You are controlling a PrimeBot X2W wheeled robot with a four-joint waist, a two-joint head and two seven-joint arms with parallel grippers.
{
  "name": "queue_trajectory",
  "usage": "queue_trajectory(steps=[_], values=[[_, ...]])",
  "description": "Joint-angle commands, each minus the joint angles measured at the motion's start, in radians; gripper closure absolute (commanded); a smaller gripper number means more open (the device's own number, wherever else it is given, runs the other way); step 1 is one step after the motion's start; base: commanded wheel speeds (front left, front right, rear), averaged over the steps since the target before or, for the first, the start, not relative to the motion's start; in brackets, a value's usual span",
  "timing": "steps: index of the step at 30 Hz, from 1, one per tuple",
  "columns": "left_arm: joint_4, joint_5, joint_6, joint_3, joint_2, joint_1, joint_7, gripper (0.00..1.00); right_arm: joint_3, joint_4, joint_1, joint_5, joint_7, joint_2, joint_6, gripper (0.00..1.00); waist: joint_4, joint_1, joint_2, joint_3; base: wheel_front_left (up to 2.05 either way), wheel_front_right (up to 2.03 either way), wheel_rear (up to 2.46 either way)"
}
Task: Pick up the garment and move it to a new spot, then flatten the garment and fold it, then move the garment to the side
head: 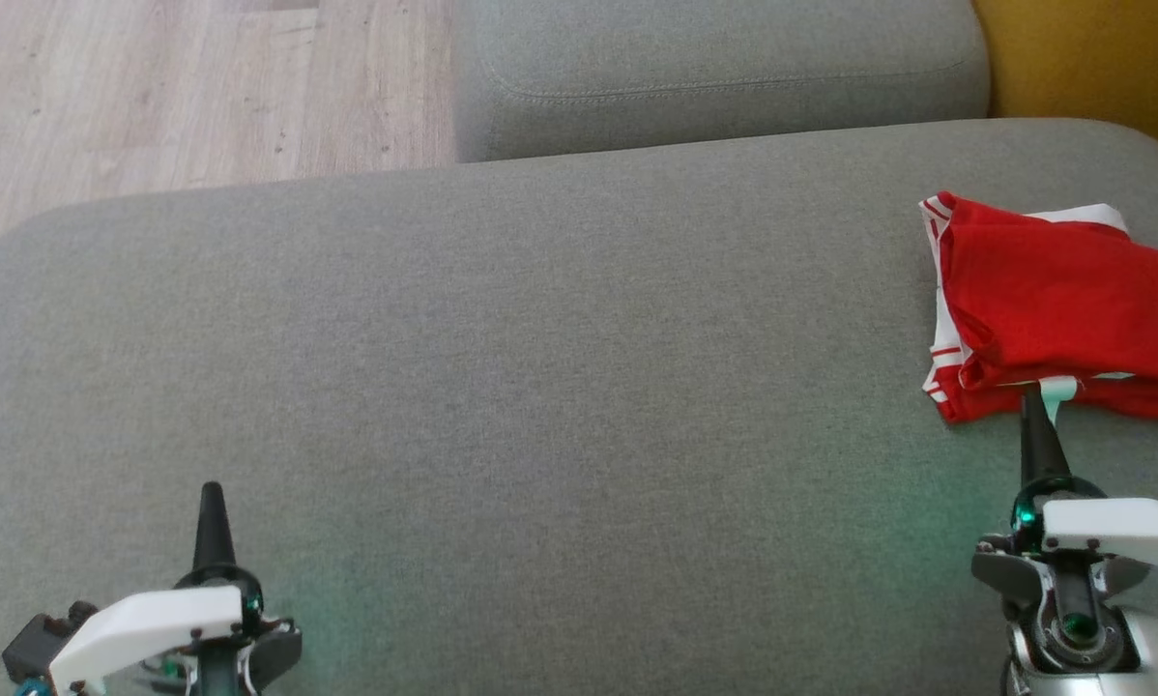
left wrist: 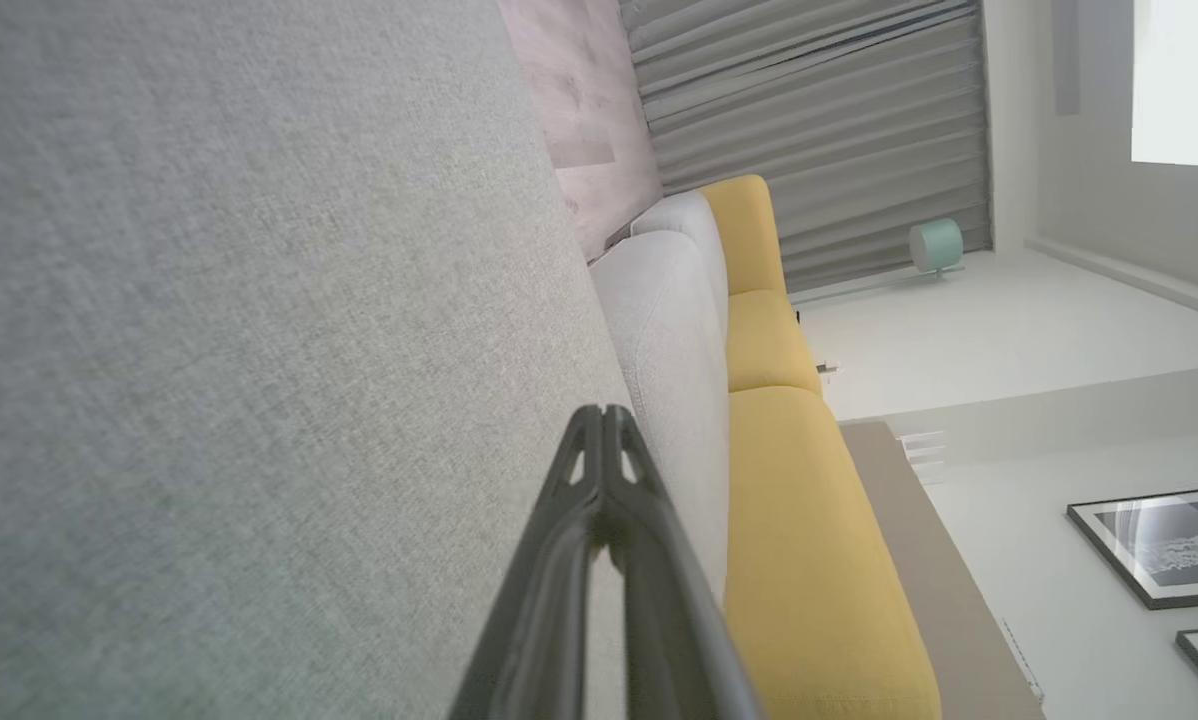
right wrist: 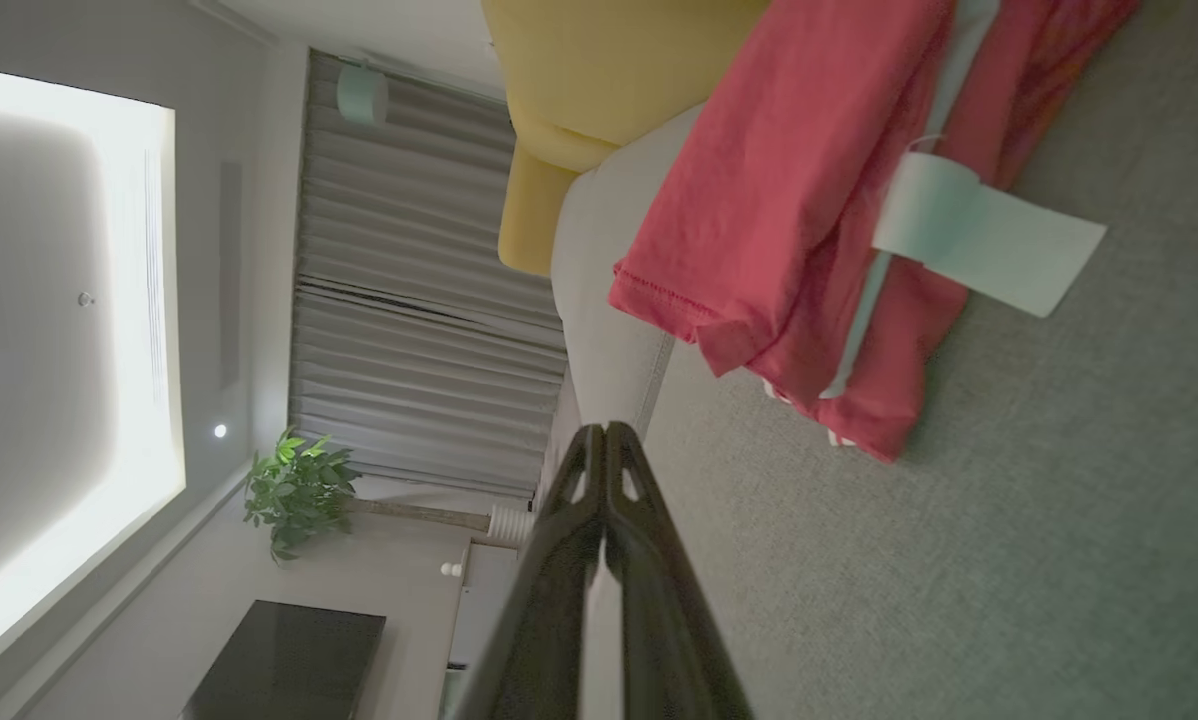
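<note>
Red garment point(head: 1062, 290) lies folded at the far right end of the grey cushion point(head: 540, 387), its white tag point(head: 1059, 391) poking out at the near edge. Your right gripper point(head: 1031, 396) is pinched closed and empty, tip just beside that edge. Your left gripper point(head: 212, 493) is also closed and empty, over the cushion's near left.

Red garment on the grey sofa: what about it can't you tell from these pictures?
- Garment, head view: its right part is cut off by the picture's right edge.
- Its type: it lies folded, so the top layer hides the rest.
- Pale label, right wrist view: any print is too small to read.
- Right gripper, head view: its tip overlaps the garment's edge, hiding whether they touch.
</note>
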Motion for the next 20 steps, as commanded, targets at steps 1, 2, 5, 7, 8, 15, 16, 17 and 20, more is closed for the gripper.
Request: queue_trajectory(steps=[1, 2, 5, 7, 8, 15, 16, 17, 20], values=[[-0.036, -0.025, -0.009, 0.037, 0.007, -0.061, 0.007, 1.0, 0.011, -0.044, -0.02, 0.029, 0.008, -0.004, -0.001, 1.0, 0.0, 0.0, 0.0, 0.0, 0.0, 0.0, 0.0], [-0.036, -0.034, -0.009, 0.039, 0.007, -0.061, 0.01, 1.0, 0.01, -0.046, -0.019, 0.04, 0.011, -0.004, -0.001, 1.0, 0.001, 0.0, 0.0, -0.001, 0.0, 0.0, 0.0], [-0.037, -0.063, -0.01, 0.044, 0.007, -0.062, 0.019, 1.0, 0.006, -0.051, -0.017, 0.072, 0.02, -0.004, -0.001, 1.0, 0.001, 0.0, 0.0, -0.002, 0.0, 0.0, 0.0], [-0.037, -0.081, -0.01, 0.047, 0.007, -0.063, 0.025, 1.0, 0.003, -0.054, -0.015, 0.093, 0.026, -0.004, -0.001, 1.0, 0.002, 0.0, 0.0, -0.003, 0.0, 0.0, 0.0], [-0.038, -0.091, -0.01, 0.049, 0.007, -0.063, 0.028, 1.0, 0.002, -0.056, -0.015, 0.104, 0.029, -0.004, -0.001, 1.0, 0.002, 0.0, 0.0, -0.003, 0.0, 0.0, 0.0], [-0.039, -0.157, -0.012, 0.061, 0.008, -0.065, 0.049, 1.0, -0.008, -0.068, -0.009, 0.178, 0.049, -0.005, -0.001, 1.0, 0.003, 0.0, 0.0, -0.006, 0.0, 0.0, 0.0], [-0.039, -0.166, -0.013, 0.062, 0.008, -0.066, 0.052, 1.0, -0.009, -0.069, -0.009, 0.189, 0.052, -0.005, -0.001, 1.0, 0.004, 0.0, 0.0, -0.006, 0.0, 0.0, 0.0], [-0.04, -0.176, -0.013, 0.064, 0.008, -0.066, 0.055, 1.0, -0.01, -0.071, -0.008, 0.199, 0.055, -0.005, -0.001, 1.0, 0.004, 0.0, 0.0, -0.006, 0.0, 0.0, 0.0], [-0.04, -0.204, -0.014, 0.069, 0.008, -0.067, 0.064, 1.0, -0.014, -0.076, -0.006, 0.231, 0.063, -0.005, -0.001, 1.0, 0.005, 0.0, 0.0, -0.008, 0.0, 0.0, 0.0]])
